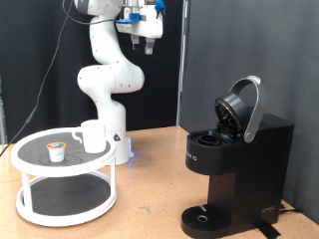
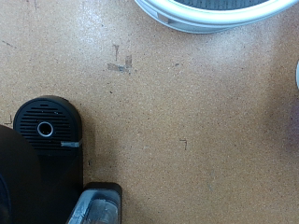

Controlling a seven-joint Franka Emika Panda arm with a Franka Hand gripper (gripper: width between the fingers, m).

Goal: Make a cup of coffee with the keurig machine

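pincer [image 1: 148,42]: high near the exterior view's top, well above everything on the table; nothing seen between the fingers; wide open; not visible in the wrist view.

cup [image 1: 93,135]: upright on the upper tier of the white two-tier stand [image 1: 30,159], at the exterior view's left; handle on its left side.

cup from pincer: about 7 o'clock in the exterior view, well below and well apart.

pod [image 1: 57,150]: small, brown-topped, on the same tier, just beside the cup at roughly 8 o'clock from it; apart, not touching.

keurig machine [image 1: 239,159]: on the table [image 1: 150,189] at the exterior view's right, lid [image 1: 242,108] hinged up and open; round drip base [image 2: 47,126] bare, no cup on it.

machine from pincer: about 4 to 5 o'clock in the exterior view, well below.

nearer of the two: hard to call; both well apart from the pincer, which hangs roughly between them and far above.

wrist view: looking straight down at the brown table surface, with the drip base and an arc of the stand's white rim [image 2: 210,21] in frame; cup not in this view.

work as it stands: judged barely begun; lid up, pod and cup both on the stand.
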